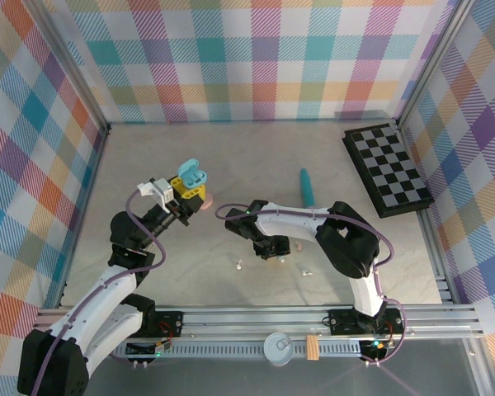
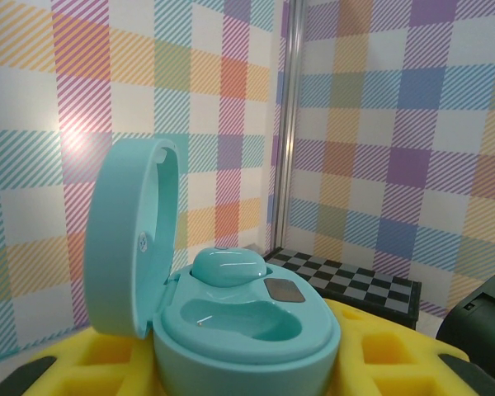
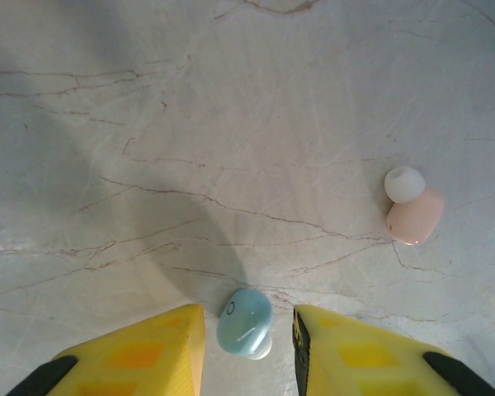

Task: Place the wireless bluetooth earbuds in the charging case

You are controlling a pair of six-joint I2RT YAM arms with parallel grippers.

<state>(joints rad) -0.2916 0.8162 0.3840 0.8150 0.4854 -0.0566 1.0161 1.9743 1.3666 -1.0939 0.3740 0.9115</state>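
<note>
My left gripper [image 1: 186,191] is shut on the teal charging case [image 1: 194,175], holding it above the table with the lid open. In the left wrist view the case [image 2: 239,322] sits between the yellow fingers [image 2: 74,363]. One teal earbud [image 2: 228,266] rests in the far slot and the near slot is empty. My right gripper [image 1: 274,247] is low over the table, pointing down. Its open jaws [image 3: 249,330] straddle a light blue earbud [image 3: 244,322] without touching it. A pale pink earbud [image 3: 414,216] with a white tip lies to the right.
Two tiny white earbuds [image 1: 240,266] [image 1: 304,271] lie near the front edge. A long teal stick [image 1: 306,188] lies behind the right arm. A folded chessboard [image 1: 388,169] sits at the back right. A pink object [image 1: 206,200] shows beside the left gripper.
</note>
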